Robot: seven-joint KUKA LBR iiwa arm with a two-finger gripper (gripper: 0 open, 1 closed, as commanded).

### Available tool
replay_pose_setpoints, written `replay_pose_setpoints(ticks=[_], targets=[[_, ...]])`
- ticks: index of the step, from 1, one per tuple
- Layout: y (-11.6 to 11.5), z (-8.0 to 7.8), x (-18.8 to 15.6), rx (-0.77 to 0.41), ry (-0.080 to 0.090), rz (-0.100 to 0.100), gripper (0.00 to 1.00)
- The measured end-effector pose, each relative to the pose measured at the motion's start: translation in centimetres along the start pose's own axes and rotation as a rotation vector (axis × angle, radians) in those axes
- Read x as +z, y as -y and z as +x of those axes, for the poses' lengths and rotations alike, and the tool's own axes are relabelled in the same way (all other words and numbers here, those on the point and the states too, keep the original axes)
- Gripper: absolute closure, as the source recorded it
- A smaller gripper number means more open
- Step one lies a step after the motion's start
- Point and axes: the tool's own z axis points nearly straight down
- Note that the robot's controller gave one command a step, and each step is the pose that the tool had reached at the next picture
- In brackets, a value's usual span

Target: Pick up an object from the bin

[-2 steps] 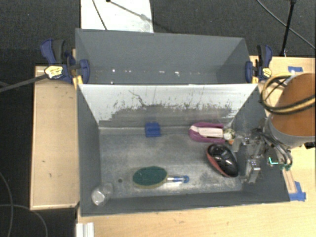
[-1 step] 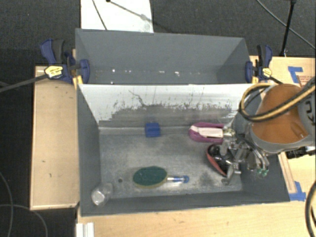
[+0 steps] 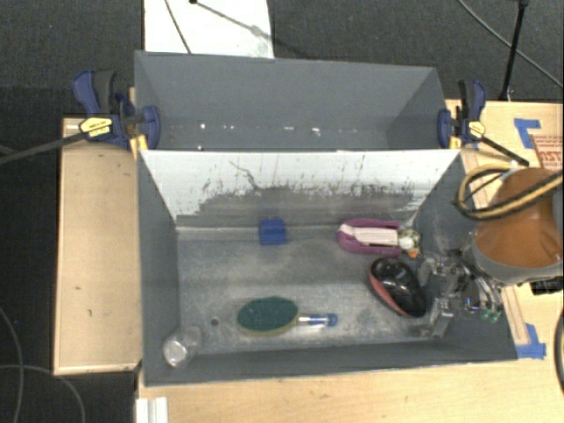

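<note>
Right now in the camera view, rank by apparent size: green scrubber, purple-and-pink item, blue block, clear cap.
1. green scrubber, counting its blue handle
2. purple-and-pink item
3. blue block and clear cap: they look about alike, so unranked

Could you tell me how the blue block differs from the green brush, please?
The blue block is small and boxy, by the back wall; the green brush is larger, flat and oval, near the front, with a handle. Both lie loose on the bin floor.
</note>
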Motion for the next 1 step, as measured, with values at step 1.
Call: replay_pose_setpoints(ticks=[1], targets=[[-0.41,0.05,-0.11,-0.01,-0.001,-0.002,1.0]])
